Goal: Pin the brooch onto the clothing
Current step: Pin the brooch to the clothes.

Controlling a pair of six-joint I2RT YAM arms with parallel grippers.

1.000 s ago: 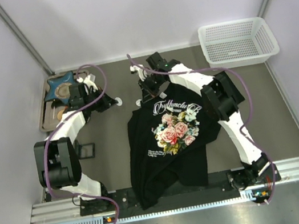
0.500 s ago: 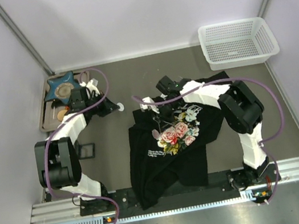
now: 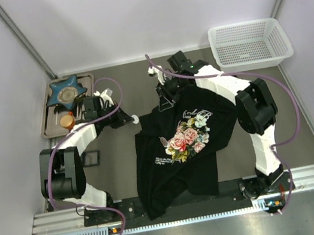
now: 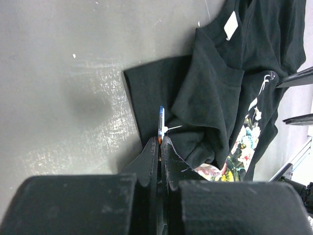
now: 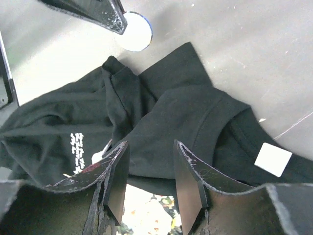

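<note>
Nearby, shirt [image 3: 177,162]: crumpled, print up, hem toward the arm bases, collar at the far end
left claw [image 4: 160,142]: clamped shut on the brooch [image 4: 161,120], which sticks out past the fingertips, edge-on, just beside the sleeve on that arm's side; not touching the cloth
right claw [image 5: 149,147]: farther off, partly open above the collar, holding nothing
step: likely bringing the brooch to the cloth
next move: needs flat fabric under the brooch and the right claw to steady it
</note>
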